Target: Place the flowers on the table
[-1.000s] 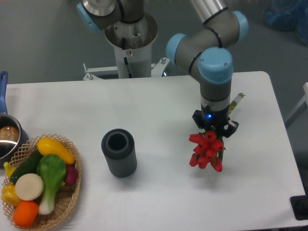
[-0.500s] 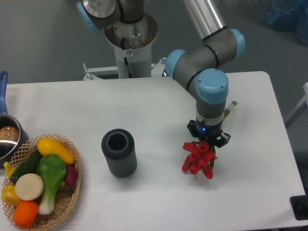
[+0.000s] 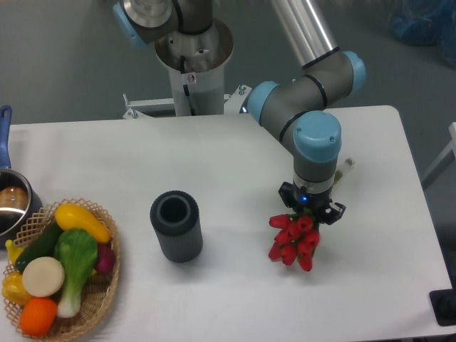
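Note:
The flowers (image 3: 293,239), a bunch of bright red tulips, hang from my gripper (image 3: 311,206) over the right half of the white table (image 3: 235,157). The red heads point down and toward the front, close to the tabletop; whether they touch it I cannot tell. A bit of pale green stem (image 3: 345,171) sticks out behind the wrist. The gripper points straight down and is shut on the flowers' stems, its fingers mostly hidden by the wrist. The dark cylinder vase (image 3: 176,226) stands upright and empty to the left.
A wicker basket (image 3: 105,292) of toy vegetables sits at the front left corner. A metal pot (image 3: 13,203) with a blue handle is at the left edge. The robot's base (image 3: 194,64) stands behind the table's far edge.
The gripper with the flowers moved left and lower a second ago, then shifted slightly right and down. The flower heads now sit lower, nearer the tabletop.

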